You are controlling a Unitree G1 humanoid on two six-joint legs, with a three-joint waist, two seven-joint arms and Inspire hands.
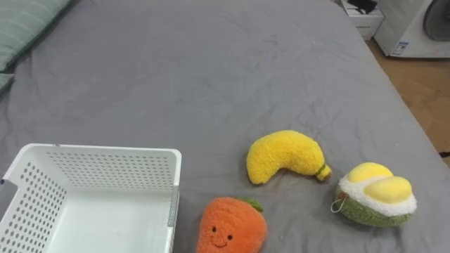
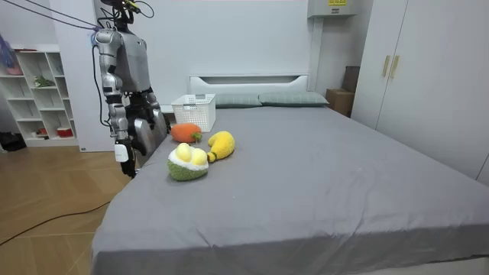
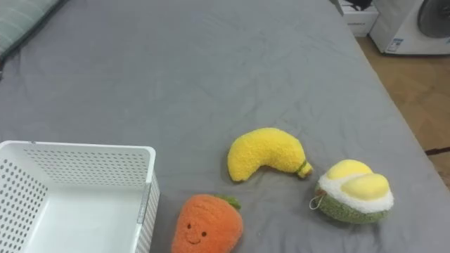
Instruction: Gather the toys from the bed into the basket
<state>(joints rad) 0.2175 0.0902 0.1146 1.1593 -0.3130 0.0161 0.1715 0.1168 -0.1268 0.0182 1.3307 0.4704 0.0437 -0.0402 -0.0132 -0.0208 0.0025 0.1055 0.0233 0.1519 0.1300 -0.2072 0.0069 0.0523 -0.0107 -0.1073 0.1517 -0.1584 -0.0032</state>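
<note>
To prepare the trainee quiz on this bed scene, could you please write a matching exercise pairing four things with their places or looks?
1 basket
2 carrot toy
3 banana toy
4 durian toy

A yellow, curved
B farthest to the robot's right
C white, perforated walls
D orange, next to the basket

Pairs: 1-C, 2-D, 3-A, 4-B

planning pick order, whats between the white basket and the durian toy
The carrot plush sits between basket and durian toy; the banana plush lies just behind that line, in the eye views.
</note>
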